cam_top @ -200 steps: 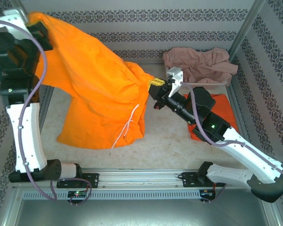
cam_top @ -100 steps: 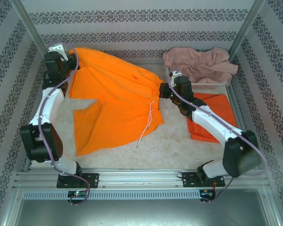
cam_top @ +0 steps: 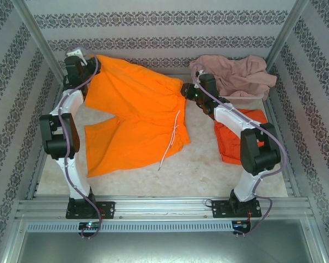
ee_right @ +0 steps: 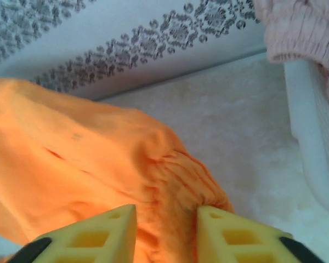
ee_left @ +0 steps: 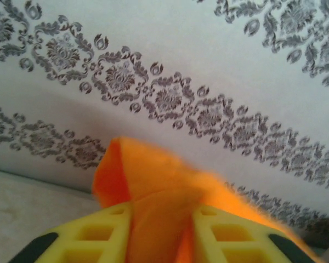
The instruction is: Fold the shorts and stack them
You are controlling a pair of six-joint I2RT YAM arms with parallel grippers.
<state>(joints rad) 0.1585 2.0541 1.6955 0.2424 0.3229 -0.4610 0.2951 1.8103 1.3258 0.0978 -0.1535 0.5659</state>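
Note:
Orange shorts (cam_top: pixel 134 118) lie partly on the table, their back edge still raised at my grippers, waist to the right, with a white drawstring (cam_top: pixel 170 142) trailing toward me. My left gripper (cam_top: pixel 79 64) is at their far left corner. In the left wrist view its jaws (ee_left: pixel 162 211) stand apart with a fold of orange cloth (ee_left: pixel 148 175) still rising between them. My right gripper (cam_top: pixel 189 92) is at the gathered waist corner; its jaws (ee_right: pixel 167 211) are open, astride the waistband (ee_right: pixel 186 175). A second, folded pair of orange shorts (cam_top: pixel 229 147) lies at the right under my right arm. Pink shorts (cam_top: pixel 230 74) sit heaped in the basket.
The white basket (cam_top: pixel 247 100) stands at the back right, its wall (ee_right: pixel 312 137) close beside my right gripper. Patterned walls enclose the table on three sides. Both arms reach far back. Bare table shows along the near edge (cam_top: pixel 208 175).
The orange shorts went from hanging high between both grippers to lying partly on the table, the back edge still raised. Both arms stretched to the back, and both pairs of jaws have parted.

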